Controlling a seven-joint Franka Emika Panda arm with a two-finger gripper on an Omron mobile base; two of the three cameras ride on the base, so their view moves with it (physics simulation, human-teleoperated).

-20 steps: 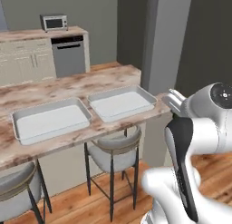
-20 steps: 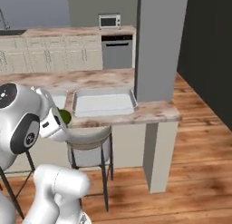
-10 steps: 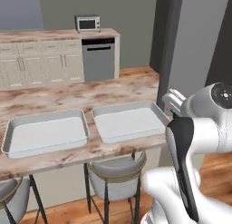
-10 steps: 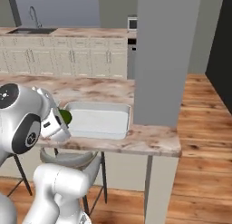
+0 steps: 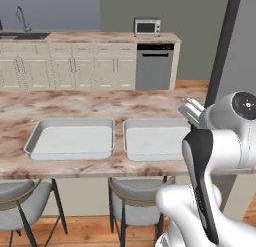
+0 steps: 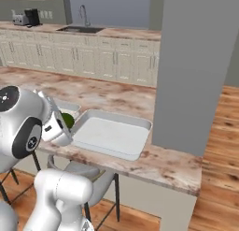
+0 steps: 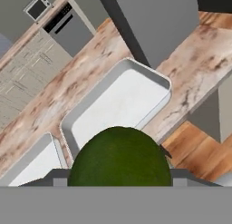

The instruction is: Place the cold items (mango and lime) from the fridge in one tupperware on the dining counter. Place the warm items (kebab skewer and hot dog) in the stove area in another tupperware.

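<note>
Two pale trays sit side by side on the marbled bench (image 5: 100, 108). The left tupperware (image 5: 70, 139) and the right tupperware (image 5: 155, 138) both have nothing inside. My jaws (image 6: 59, 125) are closed on the lime (image 7: 120, 157), holding it beside the bench edge, near the right tray.

Dark green round lime (image 7: 119, 157) sits clamped above two empty pale tupperware trays (image 5: 70, 139) on the marbled dining counter (image 5: 90, 103).
</note>
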